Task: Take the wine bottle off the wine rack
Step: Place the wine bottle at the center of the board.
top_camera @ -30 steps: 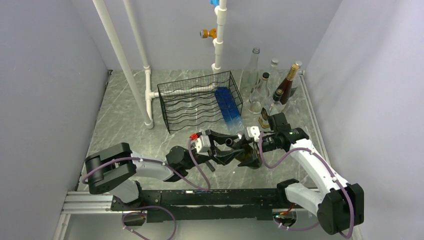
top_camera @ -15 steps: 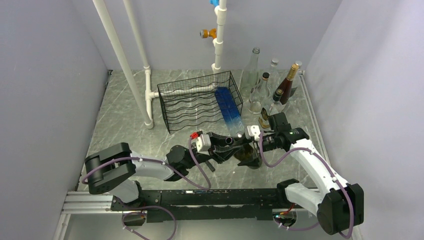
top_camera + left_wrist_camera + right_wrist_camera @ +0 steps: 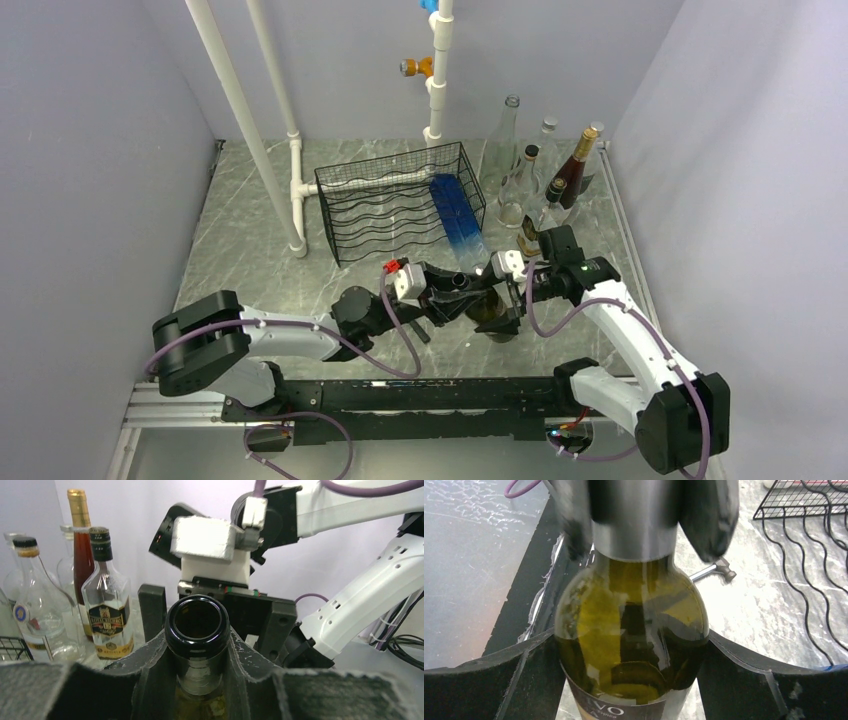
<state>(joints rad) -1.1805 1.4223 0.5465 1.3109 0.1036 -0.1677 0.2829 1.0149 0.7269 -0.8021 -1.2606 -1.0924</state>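
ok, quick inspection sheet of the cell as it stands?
surface: grey marbled table, no spill seen.
job's things: wine bottle out of the wine rack, between both tools; blue bottle lies in the rack's right end.
clutter: standing bottles at back right.
grippers: left tool shut on the bottle's neck; right tool flanks its body, grip unclear.
cables: purple cables looped along both arms, no snag seen.
surroundings: white pipes, orange valve, plain walls.
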